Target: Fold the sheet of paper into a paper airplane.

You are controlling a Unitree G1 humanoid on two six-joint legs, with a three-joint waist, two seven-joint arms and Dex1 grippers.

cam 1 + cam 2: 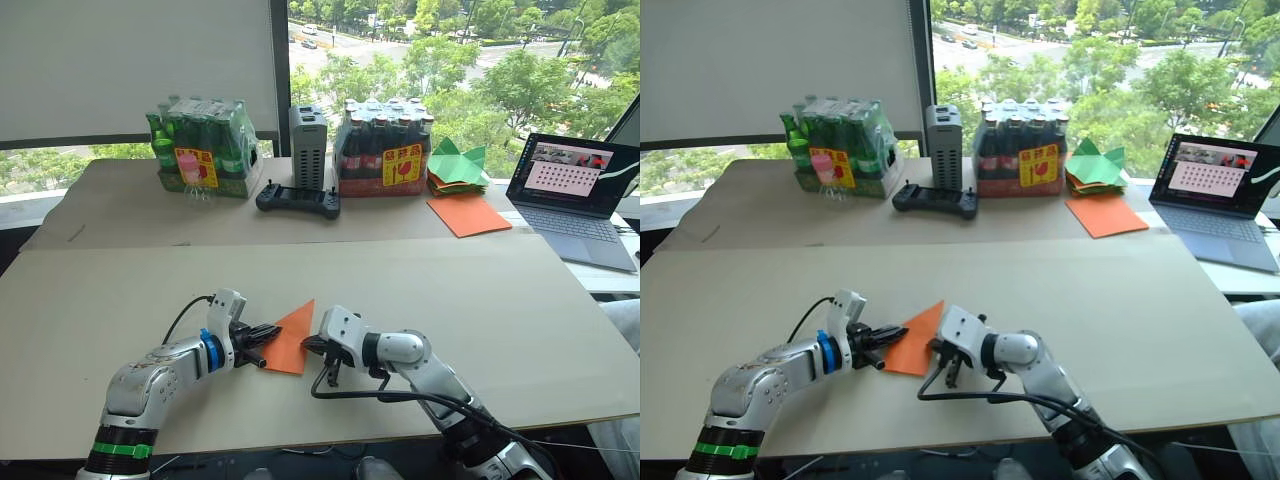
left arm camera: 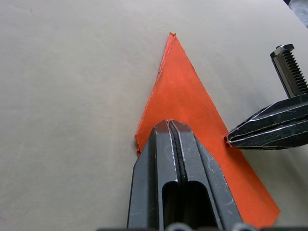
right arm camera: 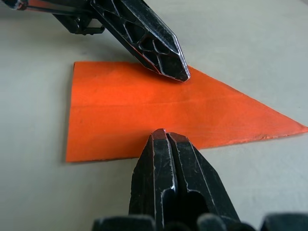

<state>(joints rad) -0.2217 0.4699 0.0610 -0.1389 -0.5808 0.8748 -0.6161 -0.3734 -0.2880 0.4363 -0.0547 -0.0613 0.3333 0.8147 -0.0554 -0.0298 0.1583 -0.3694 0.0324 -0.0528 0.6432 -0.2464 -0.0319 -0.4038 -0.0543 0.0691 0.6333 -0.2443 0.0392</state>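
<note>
The sheet of paper is folded into a flat bright orange wedge with a centre crease, lying on the tan table near the front. Its sharp nose points toward the far side. My left gripper is shut, and its joined tips rest on top of the wedge near its left edge. My right gripper is shut too, with its tips touching the wedge's right edge. In the right wrist view the left gripper presses the paper from the opposite side.
At the table's back stand a pack of green bottles, a grey box, a black controller and a pack of dark bottles. Green paper shapes, a smooth orange sheet and a laptop lie at the right.
</note>
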